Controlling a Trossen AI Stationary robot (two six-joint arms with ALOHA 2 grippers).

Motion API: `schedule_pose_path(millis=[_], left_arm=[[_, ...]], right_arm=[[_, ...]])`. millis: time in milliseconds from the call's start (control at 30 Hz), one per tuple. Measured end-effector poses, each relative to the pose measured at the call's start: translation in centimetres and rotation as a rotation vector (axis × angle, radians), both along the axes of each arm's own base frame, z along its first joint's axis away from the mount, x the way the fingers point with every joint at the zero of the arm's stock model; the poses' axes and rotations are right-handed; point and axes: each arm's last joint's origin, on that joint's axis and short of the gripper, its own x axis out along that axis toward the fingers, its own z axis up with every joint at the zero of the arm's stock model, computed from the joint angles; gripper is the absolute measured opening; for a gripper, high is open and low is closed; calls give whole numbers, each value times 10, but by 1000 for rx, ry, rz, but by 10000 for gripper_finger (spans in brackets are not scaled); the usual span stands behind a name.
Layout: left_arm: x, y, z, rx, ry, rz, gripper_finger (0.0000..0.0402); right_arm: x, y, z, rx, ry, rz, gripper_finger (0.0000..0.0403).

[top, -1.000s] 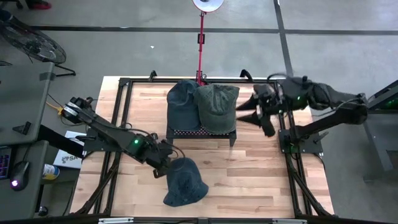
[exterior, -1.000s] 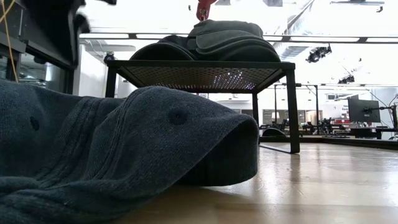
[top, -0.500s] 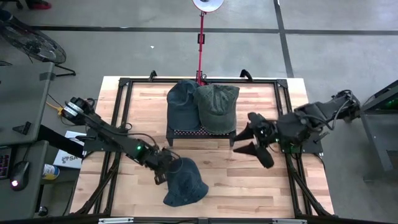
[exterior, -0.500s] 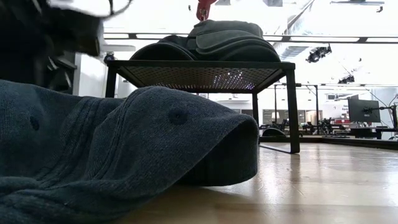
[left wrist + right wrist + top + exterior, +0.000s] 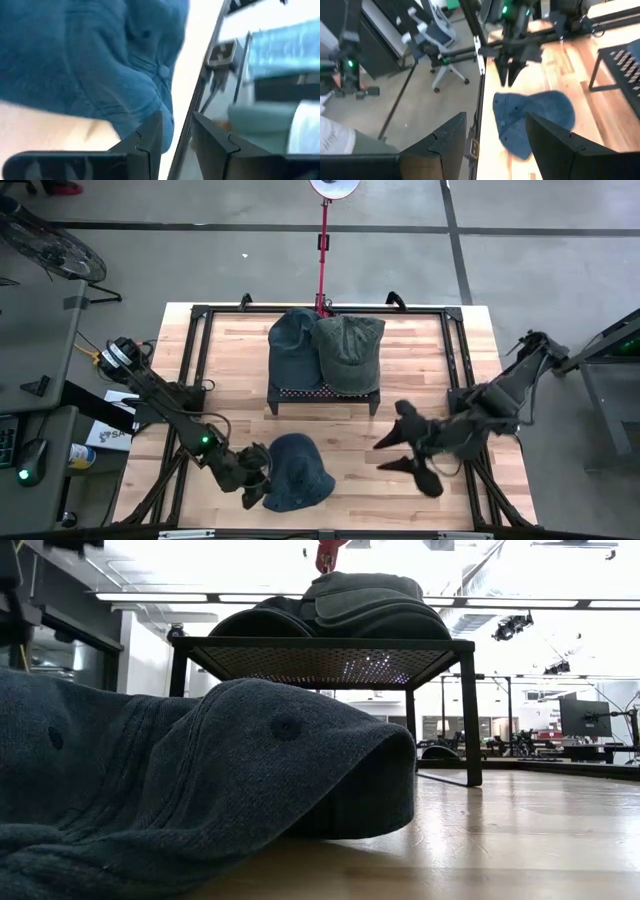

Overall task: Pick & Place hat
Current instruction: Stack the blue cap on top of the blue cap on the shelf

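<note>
The left gripper [image 5: 256, 488] sits low at the near left part of the table [image 5: 430, 420], its tips right at the left edge of the blue hat [image 5: 295, 483]; in its own wrist view the two dark fingers [image 5: 150, 142] stand a narrow gap apart with nothing between them, one finger just at the hat's [image 5: 95, 65] brim edge, so the gripper is open and not gripping; whether a finger actually touches the cloth I cannot tell. The hat lies flat on the wood, immediately to the right of that gripper, crown up, with its top button [image 5: 161, 71] and stitched eyelets visible from the wrist.

Farther out, the right gripper [image 5: 408, 460] hangs over the near right side of the table, well apart from the blue hat, its fingers spread wide and empty; its wrist view looks across at the hat [image 5: 532, 120] and the left gripper [image 5: 512, 67] standing just beside it, and past them to an office chair [image 5: 437, 42] on the floor, which the overhead view does not show.

Behind both grippers, a black mesh rack [image 5: 322, 392] holds two more hats, a blue one [image 5: 293, 348] and a grey-green one [image 5: 348, 350], side by side and touching; the low view shows the rack's [image 5: 330, 655] mesh underside and the near hat [image 5: 200, 780] filling the foreground, but neither gripper. No readable writing or label shows on any hat.
</note>
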Motion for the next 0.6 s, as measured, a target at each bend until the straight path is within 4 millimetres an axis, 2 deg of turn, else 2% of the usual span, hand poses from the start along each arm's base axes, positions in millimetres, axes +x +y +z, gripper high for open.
schedule_pose_path(millis=[233,600], left_arm=[[3,0,-4,-174,103,225,101],[7,-7,-25,-274,252,310,101]], right_arm=[[16,32,-30,-53,87,31,195],[23,77,-59,-45,106,74,195]])
